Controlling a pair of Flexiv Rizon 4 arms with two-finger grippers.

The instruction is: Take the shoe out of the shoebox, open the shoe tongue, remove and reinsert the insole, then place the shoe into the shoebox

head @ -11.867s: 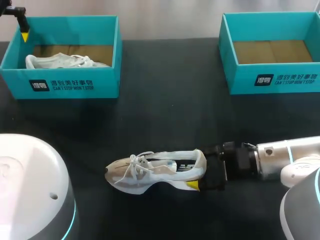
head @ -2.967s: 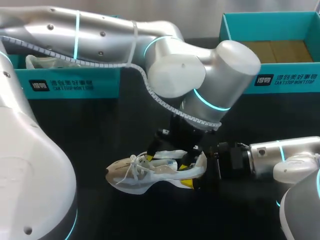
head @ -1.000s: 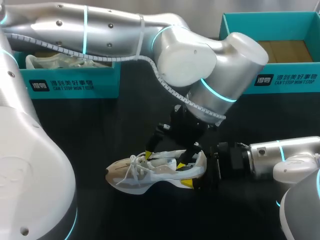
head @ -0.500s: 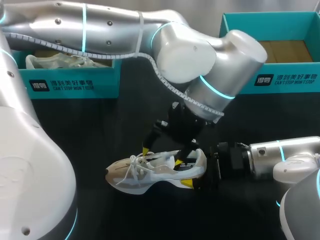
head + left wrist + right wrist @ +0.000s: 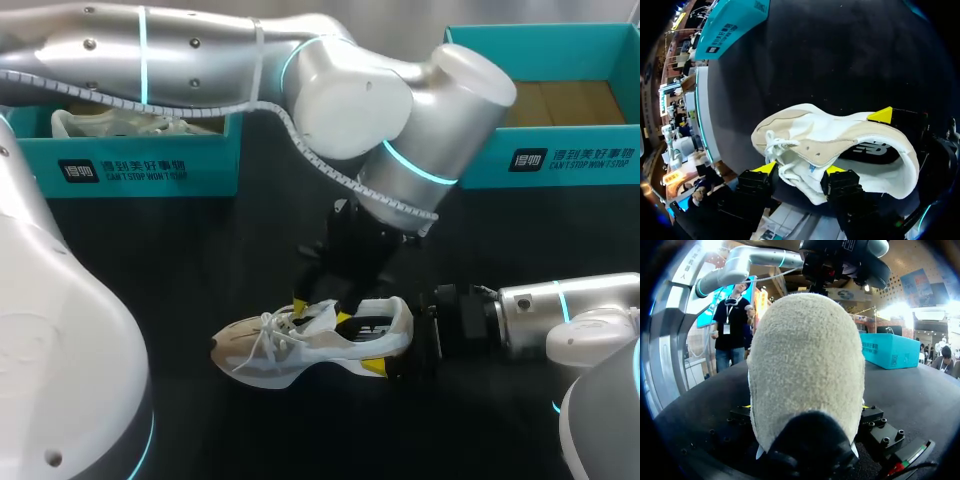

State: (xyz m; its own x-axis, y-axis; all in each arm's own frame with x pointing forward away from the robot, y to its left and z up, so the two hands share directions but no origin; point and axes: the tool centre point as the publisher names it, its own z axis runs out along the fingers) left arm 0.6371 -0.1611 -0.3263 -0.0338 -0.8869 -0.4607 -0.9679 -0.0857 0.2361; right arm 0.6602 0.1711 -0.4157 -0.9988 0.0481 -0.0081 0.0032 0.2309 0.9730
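Observation:
A white and beige shoe (image 5: 300, 345) stands upright on the black table, toe to the left. My left gripper (image 5: 320, 312) comes down from above onto its lace area. In the left wrist view the tongue (image 5: 805, 175) and laces sit between the two yellow-tipped fingers (image 5: 835, 170), touched from both sides by my left gripper (image 5: 800, 169). My right gripper (image 5: 385, 338) is at the heel, shut on it from both sides. The heel (image 5: 805, 365) fills the right wrist view, where my right gripper (image 5: 805, 407) shows only slivers of yellow.
A teal shoebox (image 5: 140, 165) at the back left holds a second white shoe (image 5: 120, 122). Another teal shoebox (image 5: 560, 155) stands at the back right with a bare cardboard floor. My left arm's large elbow (image 5: 400, 100) hangs over the table's middle.
My left gripper has moved far across from the back left shoebox and down onto the shoe's tongue, and its fingers have drawn closer together. The right arm and the shoe have stayed put.

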